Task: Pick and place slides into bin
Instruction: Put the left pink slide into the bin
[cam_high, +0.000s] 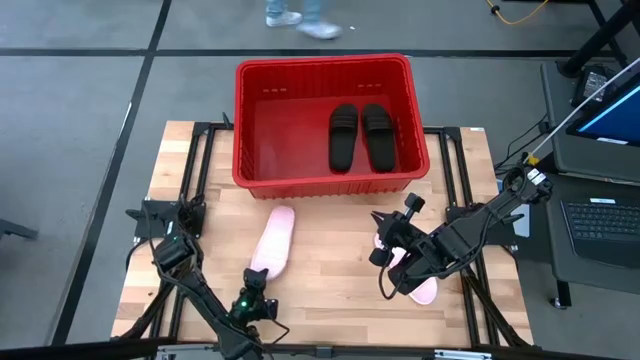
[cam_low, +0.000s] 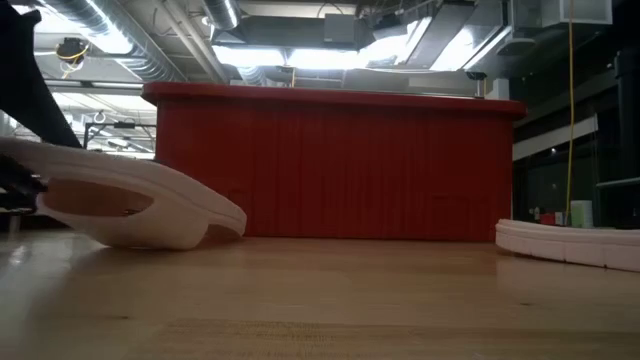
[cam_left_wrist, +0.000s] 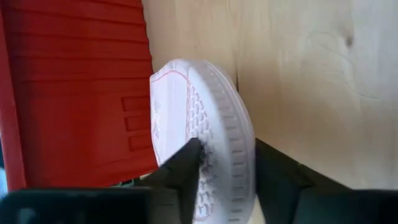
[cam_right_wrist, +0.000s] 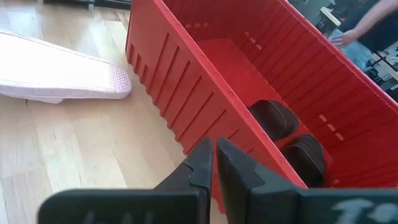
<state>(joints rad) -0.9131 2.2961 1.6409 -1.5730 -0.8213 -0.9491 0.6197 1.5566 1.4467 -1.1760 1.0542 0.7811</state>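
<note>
Grey floor is showing around a pale wooden surface (cam_high: 330, 290) in the high view, with a person's feet passing at the top edge. The bin (cam_high: 250, 125) is sitting at upper centre of that frame, and two black slides (cam_high: 360, 135) are lying side by side inside it, toward its right half. So half the task is judged done; two pink slides are left outside.

One pink slide (cam_high: 273, 240) is lying just below the bin, left of centre. The other pink slide (cam_high: 424, 291) is lying at lower right, largely covered by the right arm.

The left pincer (cam_left_wrist: 227, 171) is being worked at the near end of the left pink slide, at lower centre-left of the high view. In the left wrist view its fingers (cam_left_wrist: 186, 165) are seen set either side of the slide's edge, partly drawn in and closing round the sole; whether they are already pressing firmly cannot be told. In the low view that slide is seen at the left with one end tipped up off the surface.

The right pincer (cam_right_wrist: 214, 162) is being held at lower right of centre in the high view, pressed together and empty, pointed toward the bin wall.
</note>
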